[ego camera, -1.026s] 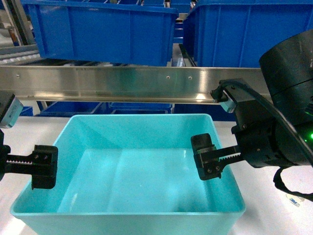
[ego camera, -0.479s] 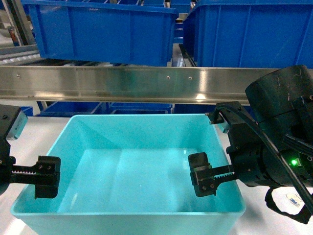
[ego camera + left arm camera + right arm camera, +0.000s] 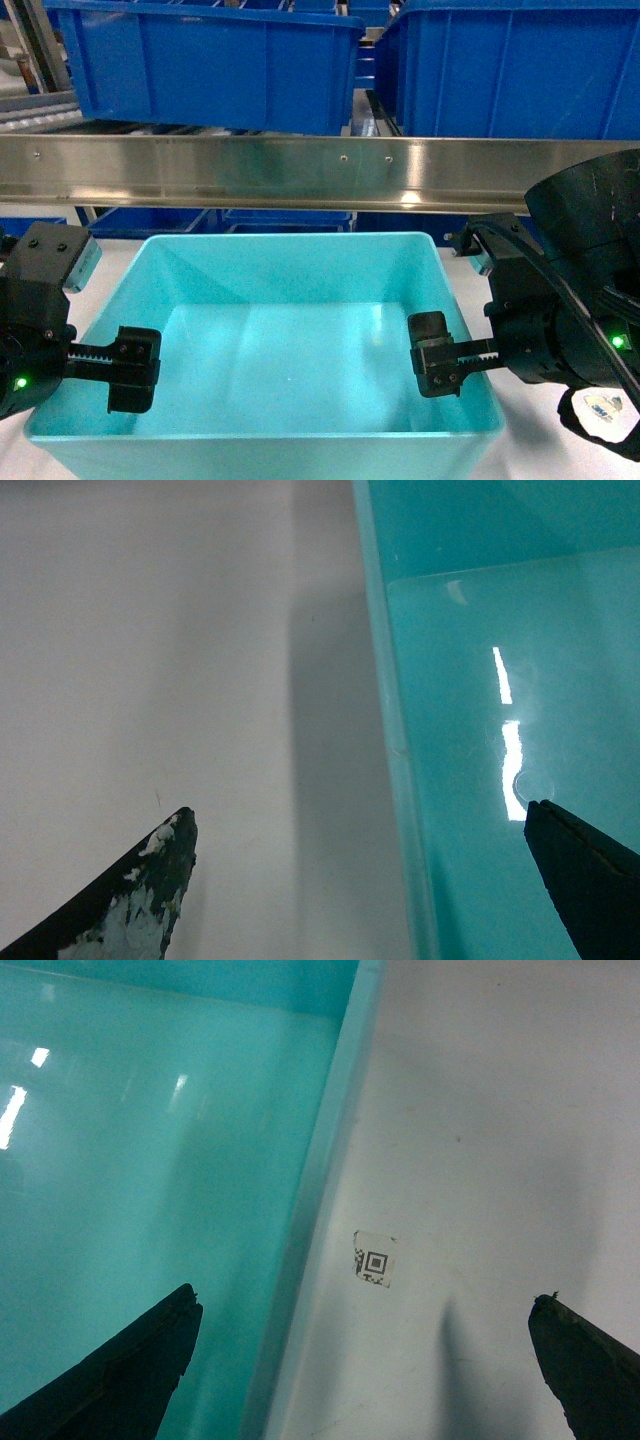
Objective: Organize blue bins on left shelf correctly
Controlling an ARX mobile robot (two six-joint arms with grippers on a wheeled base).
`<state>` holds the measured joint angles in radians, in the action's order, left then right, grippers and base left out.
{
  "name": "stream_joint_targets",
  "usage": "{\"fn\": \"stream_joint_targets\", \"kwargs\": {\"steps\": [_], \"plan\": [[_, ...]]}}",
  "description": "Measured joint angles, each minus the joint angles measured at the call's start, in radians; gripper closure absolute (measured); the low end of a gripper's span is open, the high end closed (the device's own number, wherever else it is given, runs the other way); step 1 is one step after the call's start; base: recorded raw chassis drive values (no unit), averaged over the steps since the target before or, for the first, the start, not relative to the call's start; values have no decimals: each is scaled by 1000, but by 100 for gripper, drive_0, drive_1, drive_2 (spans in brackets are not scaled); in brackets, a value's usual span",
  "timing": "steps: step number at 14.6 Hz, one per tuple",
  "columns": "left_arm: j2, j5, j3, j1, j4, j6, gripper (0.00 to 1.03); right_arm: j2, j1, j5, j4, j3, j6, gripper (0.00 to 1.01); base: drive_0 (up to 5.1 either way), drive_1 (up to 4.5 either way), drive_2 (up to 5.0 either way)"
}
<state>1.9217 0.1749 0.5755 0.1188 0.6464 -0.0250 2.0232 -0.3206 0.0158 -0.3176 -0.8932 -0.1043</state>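
Observation:
The turquoise blue bin (image 3: 270,350) sits empty on the white table, in front of the shelf's steel rail (image 3: 300,170). My left gripper (image 3: 80,372) is open and straddles the bin's left wall (image 3: 400,740), with one finger (image 3: 585,880) inside the bin and the other (image 3: 150,900) over the table. My right gripper (image 3: 478,365) is open across the right wall (image 3: 310,1210), its inner finger (image 3: 435,368) inside the bin and the outer fingertip (image 3: 590,1370) outside. Neither gripper (image 3: 365,895) (image 3: 360,1375) touches the rim.
Two dark royal-blue ribbed bins (image 3: 210,65) (image 3: 510,65) stand on the tier above the rail, and more blue bins (image 3: 280,218) show below it. A small square code sticker (image 3: 375,1258) lies on the white table (image 3: 150,680) just right of the bin.
Both arms have come lower. The left gripper's inner finger moved right, further into the bin. The right gripper dropped, then shifted slightly right towards the wall.

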Motion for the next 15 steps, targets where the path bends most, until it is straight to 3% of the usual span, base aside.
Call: {"fn": "stream_joint_targets", "kwargs": {"steps": [2, 3, 5, 6, 7, 9, 10, 11, 15], "plan": [[0, 0, 0, 0, 0, 0, 5, 0, 0, -2, 0, 1, 0, 3, 0, 0, 0], [0, 0, 0, 0, -1, 0, 10, 0, 0, -2, 0, 1, -3, 9, 0, 0, 0], [0, 0, 0, 0, -1, 0, 32, 0, 0, -2, -1, 1, -3, 31, 0, 0, 0], [0, 0, 0, 0, -1, 0, 37, 0, 0, -2, -1, 1, -3, 36, 0, 0, 0], [0, 0, 0, 0, -1, 0, 50, 0, 0, -1, -1, 1, -4, 49, 0, 0, 0], [0, -10, 0, 0, -1, 2, 66, 0, 0, 3, -3, 1, -8, 65, 0, 0, 0], [0, -27, 0, 10, 0, 3, 84, 0, -6, 8, -6, 1, -12, 83, 0, 0, 0], [-1, -55, 1, 17, 1, 66, 101, 0, -12, -6, -7, 0, -45, 99, 0, 0, 0], [-22, -60, -21, 19, 14, 76, 101, -16, -13, -11, -43, 30, -53, 99, 0, 0, 0]]}}
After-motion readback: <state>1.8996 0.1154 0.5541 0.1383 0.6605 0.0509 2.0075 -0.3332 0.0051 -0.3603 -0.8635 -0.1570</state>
